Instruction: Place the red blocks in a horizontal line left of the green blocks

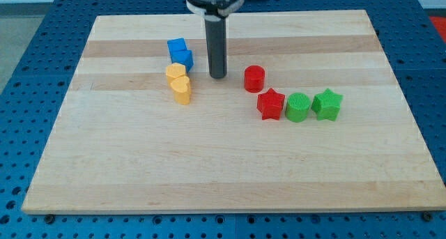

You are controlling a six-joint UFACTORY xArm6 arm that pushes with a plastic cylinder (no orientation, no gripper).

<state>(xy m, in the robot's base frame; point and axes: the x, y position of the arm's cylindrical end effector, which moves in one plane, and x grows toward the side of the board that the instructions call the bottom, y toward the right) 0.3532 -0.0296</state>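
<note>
2 red blocks sit left of the green ones: red star (270,104) touches green cylinder (298,107), red cylinder (254,79) higher. We have no jaws; my tip (217,76), well left, could overshoot, nudging the star

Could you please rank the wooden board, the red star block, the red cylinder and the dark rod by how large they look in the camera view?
1. Wooden board, by far the largest.
2. Dark rod, ending at my tip, between the blue blocks and the red cylinder.
3. Red star block and red cylinder: too alike to rank, the star slightly wider.
</note>
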